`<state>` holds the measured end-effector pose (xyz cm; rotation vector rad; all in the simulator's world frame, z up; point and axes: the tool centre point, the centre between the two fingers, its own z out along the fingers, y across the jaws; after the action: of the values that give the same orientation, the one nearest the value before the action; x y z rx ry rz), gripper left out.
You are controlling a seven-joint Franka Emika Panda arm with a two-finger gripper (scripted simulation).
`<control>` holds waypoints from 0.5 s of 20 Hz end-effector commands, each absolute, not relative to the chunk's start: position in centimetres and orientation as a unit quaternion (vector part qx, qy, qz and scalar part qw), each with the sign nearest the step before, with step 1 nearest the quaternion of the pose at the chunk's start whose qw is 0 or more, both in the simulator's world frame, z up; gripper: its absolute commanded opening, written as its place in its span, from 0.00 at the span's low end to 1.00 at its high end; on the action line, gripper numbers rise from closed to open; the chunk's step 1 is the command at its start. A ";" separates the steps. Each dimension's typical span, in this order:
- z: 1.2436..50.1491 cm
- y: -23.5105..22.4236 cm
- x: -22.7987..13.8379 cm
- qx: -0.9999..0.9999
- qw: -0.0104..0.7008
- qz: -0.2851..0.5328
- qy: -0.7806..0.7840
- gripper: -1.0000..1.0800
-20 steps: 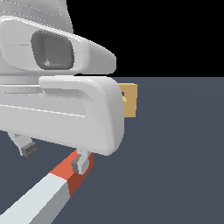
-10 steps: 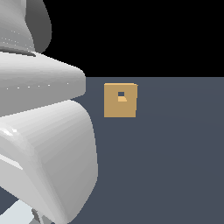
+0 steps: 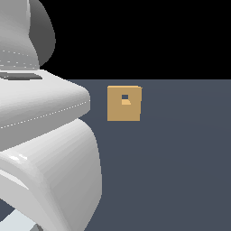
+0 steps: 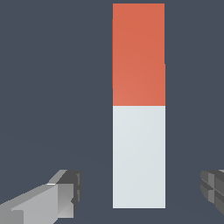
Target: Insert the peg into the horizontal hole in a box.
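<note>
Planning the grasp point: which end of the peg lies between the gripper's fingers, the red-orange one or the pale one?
The pale grey-white end of the peg. It lies level with the fingers of the gripper, which stand apart on either side without touching; the red-orange end extends away from them.

You see a flat, plain slate-blue floor point(image 3: 180, 171) running from the near edge to a straight far horizon. Beyond it, the backdrop point(image 3: 158, 36) is solid black. The light falls evenly, without marked shadows.
</note>
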<state>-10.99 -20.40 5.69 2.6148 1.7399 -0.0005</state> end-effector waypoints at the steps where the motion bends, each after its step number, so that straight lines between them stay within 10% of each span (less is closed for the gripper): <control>1: 4.6 -20.4 -11.0 0.832 0.000 0.000 0.554 0.96; 10: 2.0 -20.3 -11.0 0.832 0.000 0.000 0.555 0.96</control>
<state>-11.02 -20.30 2.17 2.6154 1.7426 -0.0014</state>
